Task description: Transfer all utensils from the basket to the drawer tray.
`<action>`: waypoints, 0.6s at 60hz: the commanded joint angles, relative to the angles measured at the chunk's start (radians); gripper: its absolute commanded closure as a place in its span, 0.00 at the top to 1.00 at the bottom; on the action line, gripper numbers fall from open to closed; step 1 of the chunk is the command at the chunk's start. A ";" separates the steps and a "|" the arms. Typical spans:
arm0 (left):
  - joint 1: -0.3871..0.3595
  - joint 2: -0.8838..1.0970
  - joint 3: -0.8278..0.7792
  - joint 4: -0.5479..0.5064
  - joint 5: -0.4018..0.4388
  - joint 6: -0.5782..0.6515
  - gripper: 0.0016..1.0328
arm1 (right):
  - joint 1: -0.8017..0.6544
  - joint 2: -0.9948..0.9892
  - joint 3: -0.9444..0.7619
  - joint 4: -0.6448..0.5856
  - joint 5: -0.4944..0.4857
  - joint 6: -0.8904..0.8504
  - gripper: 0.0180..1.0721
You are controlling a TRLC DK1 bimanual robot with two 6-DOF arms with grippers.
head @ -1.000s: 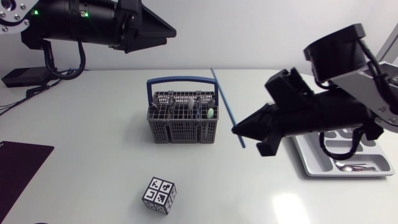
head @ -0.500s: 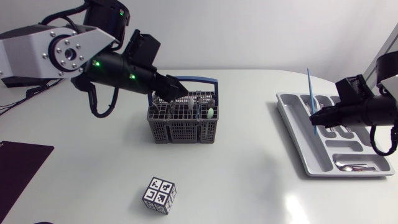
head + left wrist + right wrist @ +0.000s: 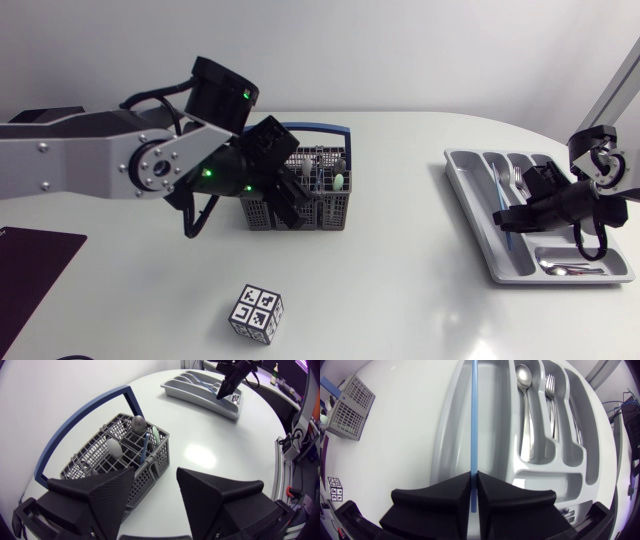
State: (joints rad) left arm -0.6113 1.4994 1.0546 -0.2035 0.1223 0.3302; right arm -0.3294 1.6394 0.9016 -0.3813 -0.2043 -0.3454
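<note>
The grey wire basket (image 3: 293, 187) with a blue handle stands mid-table, holding spoons (image 3: 138, 423) and other utensils. My left gripper (image 3: 298, 205) hovers over its front side, fingers open and empty; in the left wrist view (image 3: 155, 495) the basket (image 3: 107, 455) lies just ahead of them. My right gripper (image 3: 505, 217) is shut on a long blue stick (image 3: 473, 420), held low along the long side compartment of the grey drawer tray (image 3: 470, 215). A spoon (image 3: 522, 375) and a fork (image 3: 550, 385) lie in neighbouring tray (image 3: 447, 435) slots.
A black-and-white marker cube (image 3: 257, 315) sits near the front of the table. A dark mat (image 3: 30, 270) lies at the left edge. Bare table separates the basket from the tray.
My left arm dropped from above and behind the basket to its front side. My right gripper carried the blue stick to the tray and lowered it into the long compartment.
</note>
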 commanded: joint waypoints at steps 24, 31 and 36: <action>-0.053 0.097 -0.084 0.294 -0.084 0.030 0.54 | 0.047 -0.029 -0.026 0.012 -0.001 -0.041 0.90; -0.051 0.116 -0.088 0.358 -0.084 0.029 0.41 | 0.075 -0.066 -0.033 0.007 -0.003 -0.038 0.90; -0.053 0.131 -0.082 0.366 -0.084 0.029 0.39 | 0.092 -0.087 -0.038 0.004 -0.001 -0.037 0.90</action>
State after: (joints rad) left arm -0.6571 1.6001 0.9855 0.1486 0.0433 0.3450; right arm -0.2562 1.5806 0.8928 -0.3706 -0.2050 -0.3683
